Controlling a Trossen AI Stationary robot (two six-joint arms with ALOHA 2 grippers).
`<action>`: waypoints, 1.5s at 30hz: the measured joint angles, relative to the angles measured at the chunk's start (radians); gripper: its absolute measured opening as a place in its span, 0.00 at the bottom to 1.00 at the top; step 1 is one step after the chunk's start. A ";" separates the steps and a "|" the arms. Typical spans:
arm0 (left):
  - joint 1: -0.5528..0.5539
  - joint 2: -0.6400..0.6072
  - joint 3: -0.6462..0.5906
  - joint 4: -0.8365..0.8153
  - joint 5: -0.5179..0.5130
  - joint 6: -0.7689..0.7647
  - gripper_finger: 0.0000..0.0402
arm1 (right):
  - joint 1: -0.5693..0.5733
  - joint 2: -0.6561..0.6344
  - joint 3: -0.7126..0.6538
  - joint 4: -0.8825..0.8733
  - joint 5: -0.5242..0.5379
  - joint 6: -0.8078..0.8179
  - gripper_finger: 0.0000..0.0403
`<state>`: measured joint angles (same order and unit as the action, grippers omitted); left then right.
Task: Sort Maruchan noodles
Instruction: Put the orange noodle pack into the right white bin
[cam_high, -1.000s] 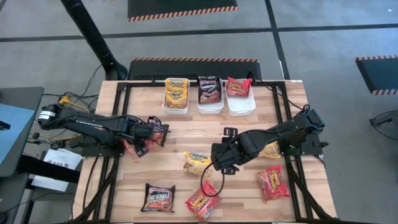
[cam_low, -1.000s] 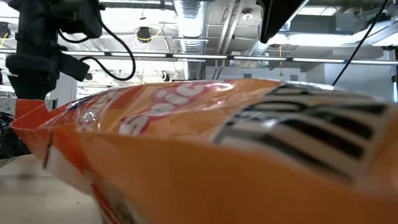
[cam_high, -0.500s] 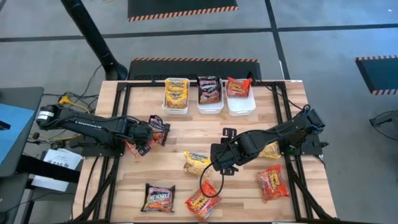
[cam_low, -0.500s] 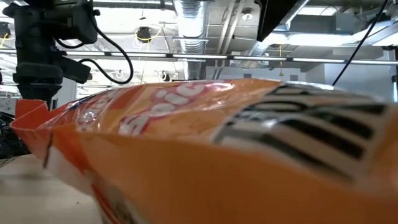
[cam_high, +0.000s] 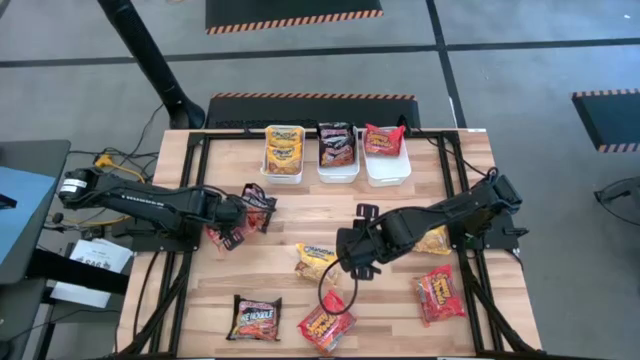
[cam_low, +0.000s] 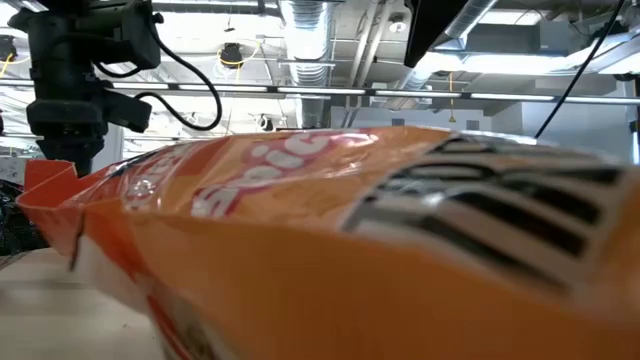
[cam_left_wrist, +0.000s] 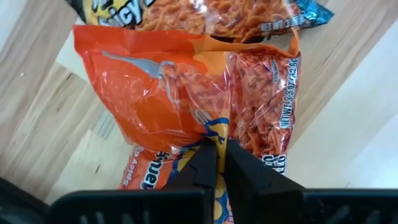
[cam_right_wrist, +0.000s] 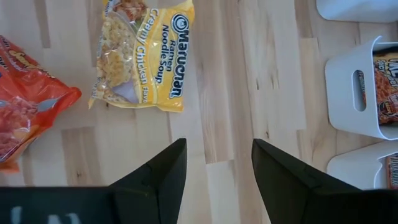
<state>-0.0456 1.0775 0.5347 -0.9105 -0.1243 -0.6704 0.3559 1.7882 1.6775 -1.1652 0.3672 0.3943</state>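
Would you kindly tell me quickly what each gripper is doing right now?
Left gripper: shut on a red noodle packet at the table's left side.
Right gripper: open, holding nothing, above bare wood near the yellow packet.

A blurred orange packet (cam_low: 330, 250) fills the low view, hiding the table. The bin (cam_right_wrist: 357, 93) is cut off at the edge.

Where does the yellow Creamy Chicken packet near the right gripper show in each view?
High view: the yellow Creamy Chicken packet lies mid-table, just left of the right gripper.
Low view: not visible; an orange packet fills the picture.
Left wrist view: not in it.
Right wrist view: the packet lies on the wood beyond the open gripper.
Shared landmark: the white bins.
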 joint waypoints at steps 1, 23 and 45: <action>0.000 0.000 0.004 -0.001 0.005 0.001 0.01 | -0.004 0.000 0.000 0.000 0.000 0.003 0.51; -0.184 0.004 0.136 0.194 0.060 0.077 0.00 | -0.097 0.000 0.013 0.007 -0.096 -0.009 0.51; -0.150 0.004 0.138 0.300 0.120 0.137 0.04 | -0.155 -0.002 0.105 0.003 -0.291 -0.141 0.51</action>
<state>-0.1954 1.0813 0.6727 -0.6104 -0.0043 -0.5332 0.2008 1.7866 1.7824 -1.1625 0.0761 0.2530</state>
